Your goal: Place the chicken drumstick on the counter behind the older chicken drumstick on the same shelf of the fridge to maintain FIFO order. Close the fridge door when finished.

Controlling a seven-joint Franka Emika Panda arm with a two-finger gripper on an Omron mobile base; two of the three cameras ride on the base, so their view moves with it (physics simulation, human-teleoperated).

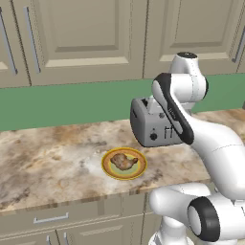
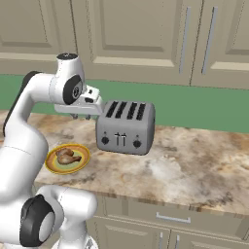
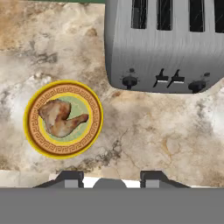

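Your tool (image 3: pixel 109 177) hangs open and empty above the counter (image 3: pixel 148 135); the chicken drumstick (image 3: pixel 61 118) lies on its plate (image 3: pixel 35 131), left of frame

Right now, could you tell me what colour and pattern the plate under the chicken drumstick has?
The plate has a yellow rim, a brown Greek-key band and a green centre, clearest in the hand view.

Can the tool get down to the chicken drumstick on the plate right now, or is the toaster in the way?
Probably yes. The chicken drumstick lies uncovered on its plate, apart from the toaster. The tool hangs open above the counter, off to the plate's side, nothing between them.
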